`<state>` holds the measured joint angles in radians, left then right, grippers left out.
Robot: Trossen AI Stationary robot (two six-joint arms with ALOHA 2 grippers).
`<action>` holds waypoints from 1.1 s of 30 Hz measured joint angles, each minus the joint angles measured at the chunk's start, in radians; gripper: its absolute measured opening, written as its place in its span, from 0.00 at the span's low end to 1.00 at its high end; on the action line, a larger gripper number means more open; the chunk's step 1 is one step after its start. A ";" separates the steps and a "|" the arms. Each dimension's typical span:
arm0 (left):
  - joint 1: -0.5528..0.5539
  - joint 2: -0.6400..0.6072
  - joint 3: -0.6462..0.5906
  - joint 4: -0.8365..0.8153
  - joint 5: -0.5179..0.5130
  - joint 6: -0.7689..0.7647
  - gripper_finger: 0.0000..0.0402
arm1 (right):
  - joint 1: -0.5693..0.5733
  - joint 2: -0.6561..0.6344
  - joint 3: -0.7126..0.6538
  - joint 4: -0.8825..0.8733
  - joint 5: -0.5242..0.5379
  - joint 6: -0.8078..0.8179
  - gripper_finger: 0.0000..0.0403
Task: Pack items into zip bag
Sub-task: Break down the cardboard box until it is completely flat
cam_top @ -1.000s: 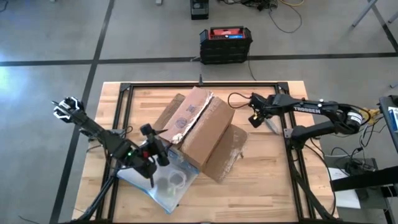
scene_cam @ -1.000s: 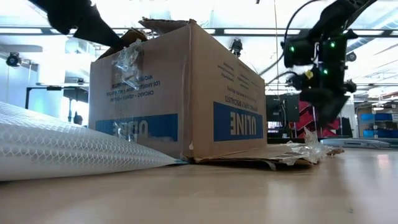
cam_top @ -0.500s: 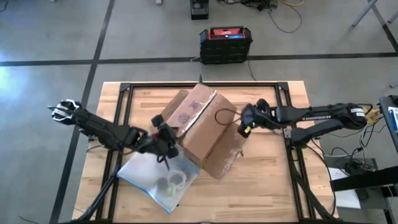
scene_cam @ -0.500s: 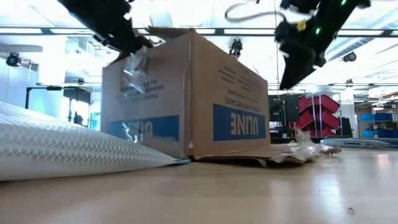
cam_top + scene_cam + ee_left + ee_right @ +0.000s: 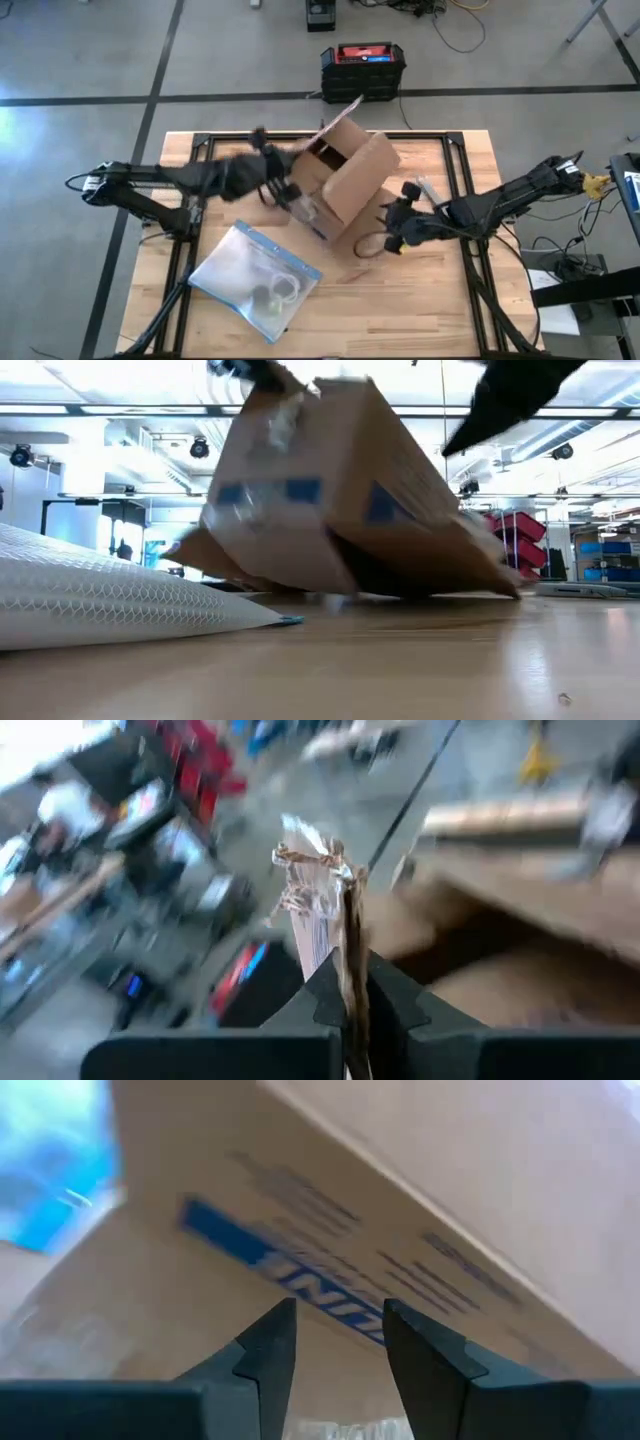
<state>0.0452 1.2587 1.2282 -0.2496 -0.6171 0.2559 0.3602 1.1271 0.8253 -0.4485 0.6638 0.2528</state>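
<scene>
Clearly flat, transparent zip bag (image 5: 254, 281) with items (image 5: 270, 293) inside; left gripper (image 5: 350, 982) clamped on box flap (image 5: 322, 910); right gripper (image 5: 338, 1335) apart.

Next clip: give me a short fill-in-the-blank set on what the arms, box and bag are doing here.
1. The left pincer is shut on a flap of the cardboard ____.
2. The box is ____ up off the table, not sitting flat.
3. The zip bag lies ____ on the table.
4. The right pincer points at the box with its fingers ____.

Missing words: box; tilted; flat; apart
</scene>
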 joint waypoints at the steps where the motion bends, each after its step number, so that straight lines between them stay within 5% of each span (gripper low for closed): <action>1: 0.024 0.000 0.034 0.021 0.073 0.024 0.00 | 0.013 0.002 -0.004 0.047 0.005 -0.015 0.31; 8: 0.076 -0.002 0.123 0.168 0.540 0.079 0.00 | 0.005 0.096 -0.055 0.250 0.057 -0.030 0.22; 14: 0.053 0.001 0.064 0.294 0.904 0.038 0.00 | -0.065 0.286 -0.063 0.441 0.285 -0.047 0.09; 18: 0.045 0.005 -0.027 0.296 0.918 0.032 0.00 | -0.104 0.361 -0.063 0.514 0.326 -0.113 0.01; 24: 0.046 0.005 -0.216 0.393 0.756 -0.032 0.00 | -0.056 0.349 -0.057 0.506 0.175 -0.134 0.01; 33: 0.047 0.005 -0.385 0.658 0.711 -0.060 0.00 | -0.041 0.378 -0.056 0.583 0.415 -0.092 0.00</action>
<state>0.0921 1.2636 0.8429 0.4084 0.0941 0.1955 0.3190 1.5050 0.7696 0.1348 1.0785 0.1606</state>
